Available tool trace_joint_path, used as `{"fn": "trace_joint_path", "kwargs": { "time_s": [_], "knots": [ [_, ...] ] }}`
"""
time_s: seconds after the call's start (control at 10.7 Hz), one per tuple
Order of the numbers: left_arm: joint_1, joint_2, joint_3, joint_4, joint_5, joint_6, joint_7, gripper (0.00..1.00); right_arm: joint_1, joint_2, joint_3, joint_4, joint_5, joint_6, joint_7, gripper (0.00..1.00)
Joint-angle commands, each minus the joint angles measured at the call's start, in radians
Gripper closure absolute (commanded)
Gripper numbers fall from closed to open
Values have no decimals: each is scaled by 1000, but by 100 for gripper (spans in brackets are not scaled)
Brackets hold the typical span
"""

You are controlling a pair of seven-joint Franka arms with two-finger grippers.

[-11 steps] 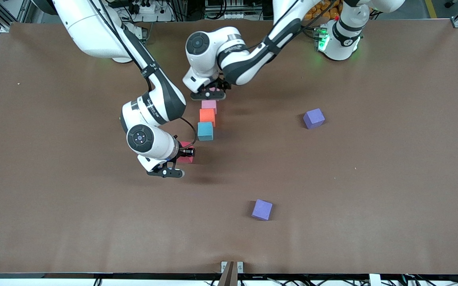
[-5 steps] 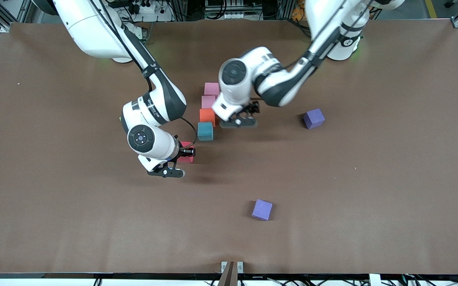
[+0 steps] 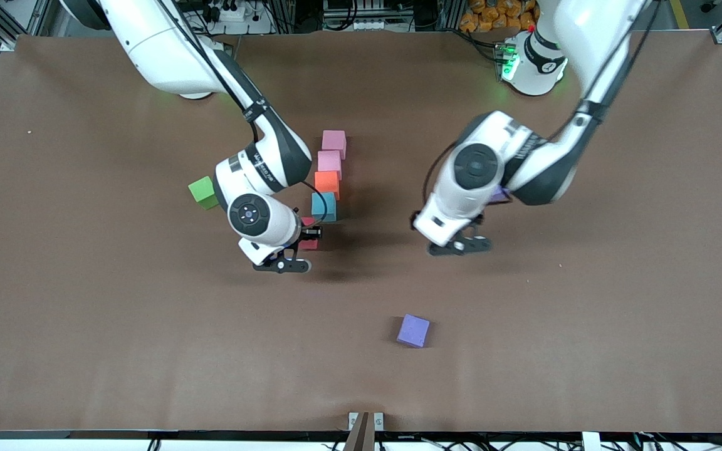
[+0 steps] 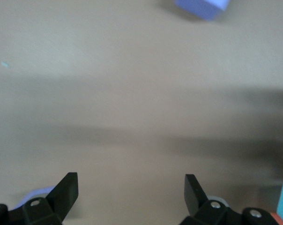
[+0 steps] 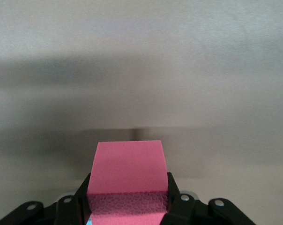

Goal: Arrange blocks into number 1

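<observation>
Four blocks stand in a line on the table: a pink block (image 3: 334, 143), a second pink block (image 3: 329, 164), an orange block (image 3: 326, 183) and a light blue block (image 3: 324, 207). The red block (image 3: 308, 244) (image 5: 127, 173) is beside the light blue one, on the side nearer to the front camera. My right gripper (image 3: 312, 233) (image 5: 127, 199) is shut on it. My left gripper (image 3: 472, 228) (image 4: 130, 190) is open and holds nothing. It hangs over bare table toward the left arm's end, away from the line.
A green cube (image 3: 203, 191) sits beside the right arm's wrist. One purple cube (image 3: 500, 195) is mostly hidden by the left arm. The second purple cube (image 3: 413, 330) (image 4: 202, 5) lies nearer to the front camera.
The left arm swung away from the pink blocks to bare table toward its own end. The right gripper carried the red block slightly closer to the light blue block, uncovering the green cube.
</observation>
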Motion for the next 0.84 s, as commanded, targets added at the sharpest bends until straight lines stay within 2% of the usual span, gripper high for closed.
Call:
{"fn": "trace_joint_path", "kwargs": {
  "time_s": [0.0,0.37,0.75],
  "knots": [
    [66,-64,-12,-16,22,-33,14,0,20,36,-2,58,2,-10,2,100],
    [223,-84,-12,-13,22,-35,181,0,49,53,-2,58,2,-8,12,100],
    [284,-88,-11,-15,39,-35,218,0,61,72,-2,74,2,-5,18,100]
  ]
}}
